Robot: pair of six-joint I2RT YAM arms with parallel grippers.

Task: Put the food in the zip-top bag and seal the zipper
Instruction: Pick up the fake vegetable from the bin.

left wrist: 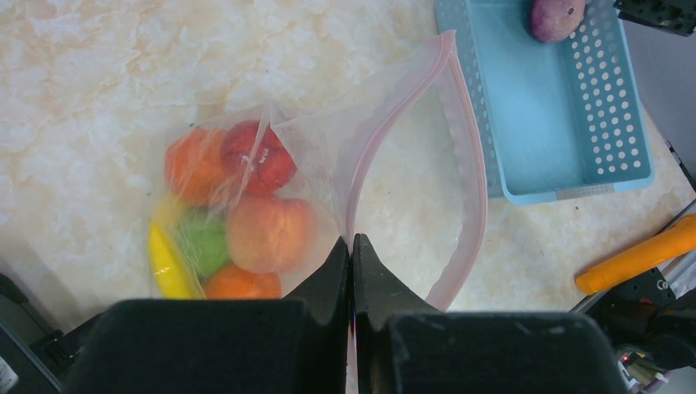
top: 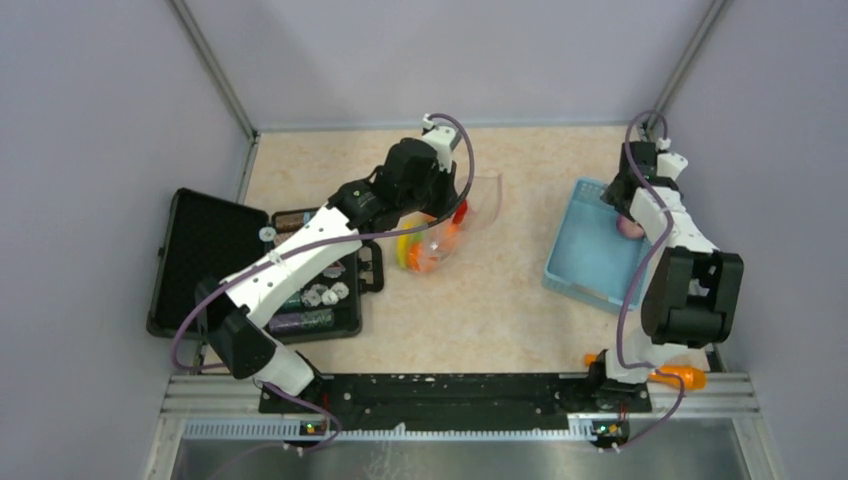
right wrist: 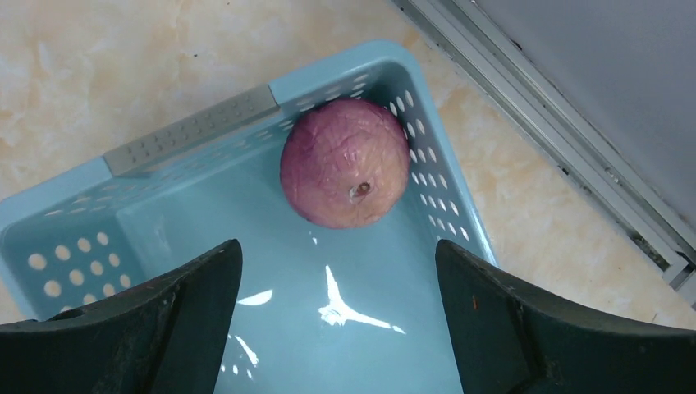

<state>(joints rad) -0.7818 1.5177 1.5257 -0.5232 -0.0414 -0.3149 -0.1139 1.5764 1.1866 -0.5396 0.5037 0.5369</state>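
Hovering over the basket [right wrist: 189, 130], your right gripper [right wrist: 336, 250], jaws apart, faces the pink fruit [right wrist: 345, 162] in its corner; left gripper [left wrist: 351, 242] clamps the zip-top bag [left wrist: 328, 148].

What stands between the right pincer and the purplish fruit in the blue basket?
Nothing visible does. The open right pincer hangs above the blue basket, and the purplish fruit lies uncovered in a corner, by the perforated wall.

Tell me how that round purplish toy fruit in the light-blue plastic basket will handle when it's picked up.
The round purplish toy fruit probably rolls if nudged, being nearly spherical, though the light-blue plastic basket wall beside it should stop it. Its curved, slightly shiny surface may slip from a pinch.
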